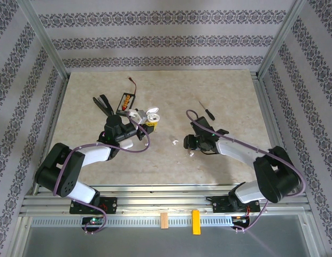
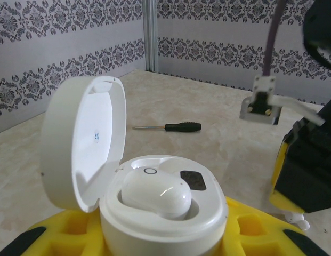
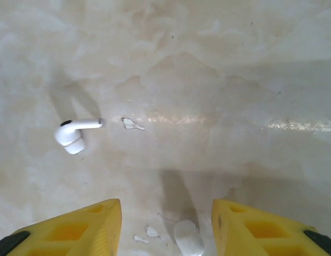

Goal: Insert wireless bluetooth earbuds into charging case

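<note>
Fingers (image 3: pixel 74 229) of the right gripper (image 3: pixel 166 216) stand apart astride a loose earbud (image 3: pixel 187 240) — centre it before closing — while the left gripper (image 1: pixel 146 122) clamps the open-lidded charging case (image 2: pixel 162 213).

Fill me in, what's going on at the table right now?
The left gripper holds the charging case with its lid open; one earbud sits in a well, the other well is empty. The right gripper hangs low over the table, jaws apart, a loose earbud lying between its fingertips. A third earbud lies farther off.
</note>
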